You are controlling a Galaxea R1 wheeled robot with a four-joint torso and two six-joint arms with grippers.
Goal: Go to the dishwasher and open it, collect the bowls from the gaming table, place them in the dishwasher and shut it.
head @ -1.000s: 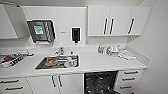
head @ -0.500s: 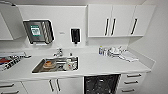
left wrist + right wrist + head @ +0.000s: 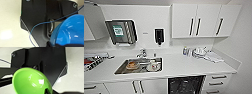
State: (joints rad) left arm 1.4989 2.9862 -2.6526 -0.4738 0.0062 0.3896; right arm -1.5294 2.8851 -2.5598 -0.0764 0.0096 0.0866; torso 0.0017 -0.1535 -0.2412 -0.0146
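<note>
Over the last second my head view slid and grew: the sink (image 3: pixel 140 65) and counter (image 3: pixel 184 67) filled more of it, which I took as my own approach, not anything on the counter moving. The dishwasher (image 3: pixel 185 85) stood open under the counter just right of the sink, its dark inside showing beside the white drawers (image 3: pixel 217 80).

My left wrist view showed a blue bowl (image 3: pixel 70 31) close against my left claw (image 3: pixel 55 44), and my right wrist view showed a green bowl (image 3: pixel 30 80) at my right claw (image 3: pixel 48 92). Each seemed clamped on its bowl's rim, though the fingers were too hard to make out for me to be sure.

I judged that with 2 bowls carried and the dishwasher open before me, the loading step was near.
</note>
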